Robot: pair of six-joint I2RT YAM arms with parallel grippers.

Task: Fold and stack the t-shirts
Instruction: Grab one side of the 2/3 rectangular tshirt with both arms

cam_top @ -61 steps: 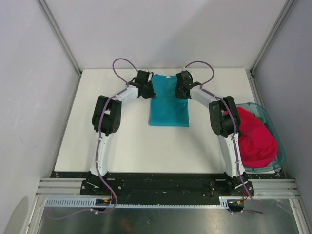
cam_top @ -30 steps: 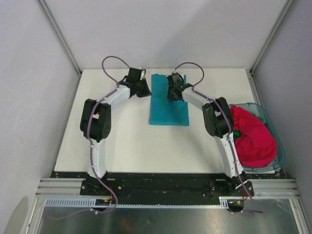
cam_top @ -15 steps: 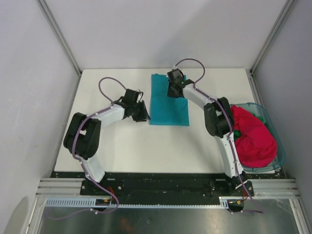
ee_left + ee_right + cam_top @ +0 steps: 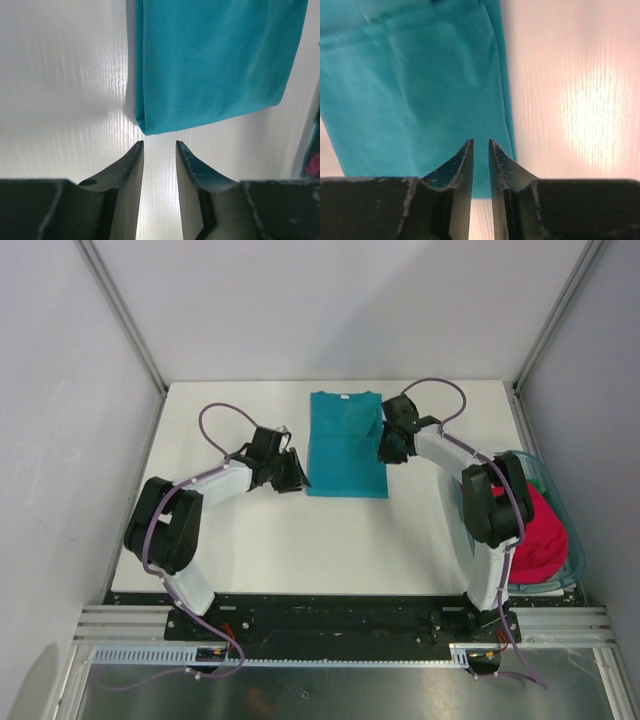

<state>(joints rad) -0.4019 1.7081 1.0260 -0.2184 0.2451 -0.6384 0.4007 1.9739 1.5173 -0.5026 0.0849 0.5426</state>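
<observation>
On the table (image 4: 250,550), a fine-knit teal t-shirt (image 4: 345,455) lies folded rectangular between left hand (image 4: 159,146) and right hand (image 4: 480,145), both released.

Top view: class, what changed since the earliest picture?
Both hands left the far corners of the teal shirt: the left hand drew back to its near left corner, the right hand to its right edge. Neither holds anything. Shirts unmoved, the red shirt in the basket.
</observation>
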